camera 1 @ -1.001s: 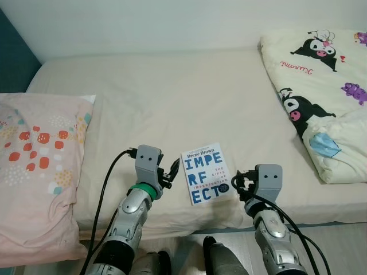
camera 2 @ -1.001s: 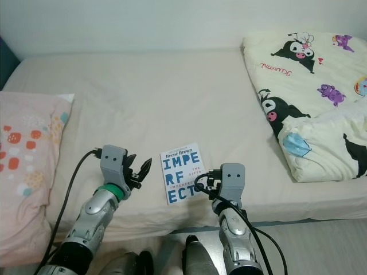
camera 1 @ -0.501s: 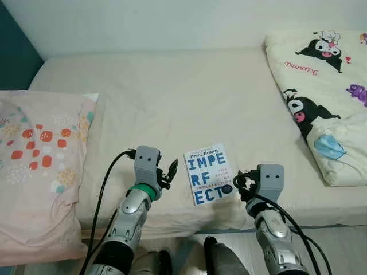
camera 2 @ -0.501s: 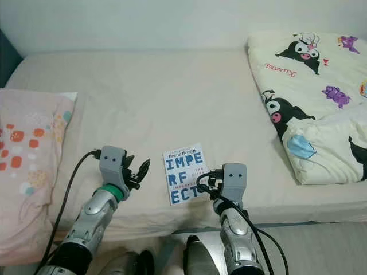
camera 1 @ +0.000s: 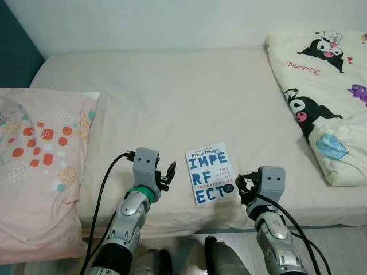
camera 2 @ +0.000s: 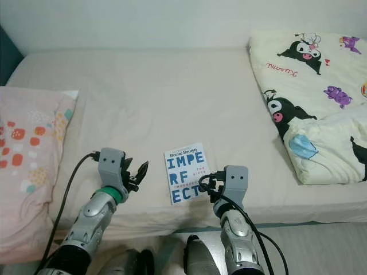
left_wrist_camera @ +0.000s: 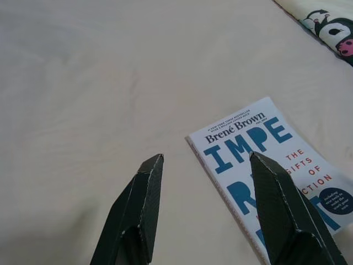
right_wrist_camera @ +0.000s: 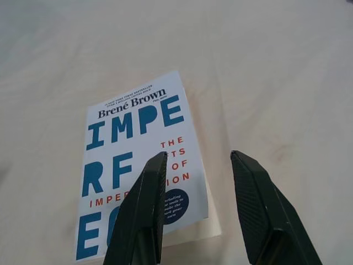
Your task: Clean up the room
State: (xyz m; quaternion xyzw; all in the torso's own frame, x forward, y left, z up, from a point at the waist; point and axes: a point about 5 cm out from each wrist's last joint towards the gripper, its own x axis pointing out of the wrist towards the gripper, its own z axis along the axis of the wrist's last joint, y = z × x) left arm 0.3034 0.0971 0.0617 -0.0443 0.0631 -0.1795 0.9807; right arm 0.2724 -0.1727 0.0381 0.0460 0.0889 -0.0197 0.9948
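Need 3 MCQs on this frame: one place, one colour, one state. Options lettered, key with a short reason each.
1. Where does the book lie?
A. on the pillow
B. on the bed near its front edge, between the two grippers
C. on the floor

2. What colour are the big letters on the book's cover?
A. blue
B. green
C. yellow

3. How are the left gripper and right gripper set?
A. both shut on the book
B. left shut, right open
C. both open, holding nothing

Answers:
1 B: it rests flat on the bed sheet, apart from the pillow.
2 A: "IMPE RF ECT" is printed in blue on white.
3 C: each wrist view shows two fingers spread with a gap.
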